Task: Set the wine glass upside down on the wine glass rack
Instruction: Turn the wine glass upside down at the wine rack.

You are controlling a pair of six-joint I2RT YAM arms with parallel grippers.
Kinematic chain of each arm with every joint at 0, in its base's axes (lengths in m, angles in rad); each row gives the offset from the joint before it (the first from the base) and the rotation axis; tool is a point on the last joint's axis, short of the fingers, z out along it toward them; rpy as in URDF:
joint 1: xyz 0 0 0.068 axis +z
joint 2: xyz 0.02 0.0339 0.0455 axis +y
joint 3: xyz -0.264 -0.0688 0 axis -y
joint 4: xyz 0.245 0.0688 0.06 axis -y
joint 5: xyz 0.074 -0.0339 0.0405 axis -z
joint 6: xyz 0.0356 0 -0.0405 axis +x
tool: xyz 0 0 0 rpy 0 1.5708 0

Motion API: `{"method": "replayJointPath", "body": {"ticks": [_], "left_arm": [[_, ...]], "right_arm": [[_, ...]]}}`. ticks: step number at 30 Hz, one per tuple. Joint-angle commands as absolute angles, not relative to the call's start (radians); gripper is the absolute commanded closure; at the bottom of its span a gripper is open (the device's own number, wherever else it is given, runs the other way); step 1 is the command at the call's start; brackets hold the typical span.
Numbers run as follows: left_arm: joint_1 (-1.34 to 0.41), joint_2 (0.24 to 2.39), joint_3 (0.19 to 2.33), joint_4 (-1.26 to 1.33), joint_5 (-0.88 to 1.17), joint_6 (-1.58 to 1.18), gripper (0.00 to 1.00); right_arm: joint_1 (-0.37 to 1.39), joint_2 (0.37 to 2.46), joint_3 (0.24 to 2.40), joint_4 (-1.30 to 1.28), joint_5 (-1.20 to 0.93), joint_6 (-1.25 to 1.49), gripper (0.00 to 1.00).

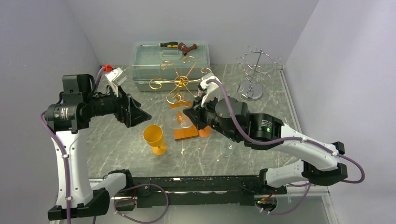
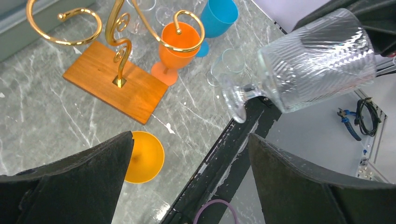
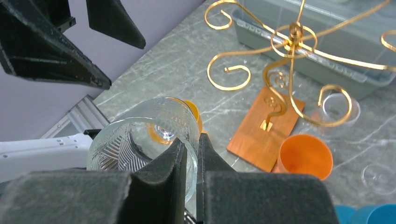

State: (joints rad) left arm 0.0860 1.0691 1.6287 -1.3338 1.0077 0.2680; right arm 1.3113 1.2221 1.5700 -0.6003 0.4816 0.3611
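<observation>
My right gripper [image 1: 190,115] [image 3: 191,138] is shut on the rim of a clear ribbed wine glass [image 1: 177,118] [image 3: 140,140]. It holds the glass on its side above the table, with the foot pointing toward the left arm. The glass also shows in the left wrist view [image 2: 317,60]. The gold scrolled wine glass rack [image 1: 180,81] [image 2: 116,32] [image 3: 289,42] stands on a wooden base [image 1: 187,133] [image 3: 266,130], just behind the held glass. My left gripper [image 1: 139,113] [image 2: 190,135] is open and empty, level with the glass and to its left.
A yellow goblet [image 1: 154,137] [image 2: 142,156] stands in front of the left gripper. An orange cup [image 1: 204,132] [image 3: 303,156], clear glasses [image 1: 227,148] [image 3: 341,107] and a blue cup [image 2: 217,18] stand near the base. A clear toolbox [image 1: 170,65] and a silver wire rack [image 1: 254,70] stand at the back.
</observation>
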Motion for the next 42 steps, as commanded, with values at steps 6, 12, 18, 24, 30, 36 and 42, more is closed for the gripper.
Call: {"method": "replayJointPath", "body": {"ticks": [6,12,18,24,30,36,42], "left_arm": [[0.075,1.044,1.688,-1.387,1.084,0.259,0.14],[0.074,1.053,1.664,-1.435,1.094,0.271,0.31],[0.074,1.026,1.602,-1.382,1.071,0.250,0.25],[0.075,1.002,1.562,-1.302,1.056,0.213,0.24],[0.075,0.989,1.526,-1.215,1.083,0.191,0.33],[0.075,0.950,1.497,-1.107,1.064,0.163,0.48],[0.074,0.966,1.518,-1.121,1.060,0.224,0.98]], "right_arm": [[1.313,1.341,1.749,-0.412,0.475,0.219,1.00],[1.313,1.380,1.775,-0.299,0.457,0.186,1.00],[1.313,1.422,1.804,-0.244,0.387,0.201,1.00],[1.313,1.420,1.748,-0.183,0.327,0.247,1.00],[1.313,1.386,1.656,-0.104,0.291,0.293,1.00],[1.313,1.361,1.609,-0.091,0.279,0.334,1.00],[1.312,1.292,1.527,-0.068,0.269,0.371,1.00]]}}
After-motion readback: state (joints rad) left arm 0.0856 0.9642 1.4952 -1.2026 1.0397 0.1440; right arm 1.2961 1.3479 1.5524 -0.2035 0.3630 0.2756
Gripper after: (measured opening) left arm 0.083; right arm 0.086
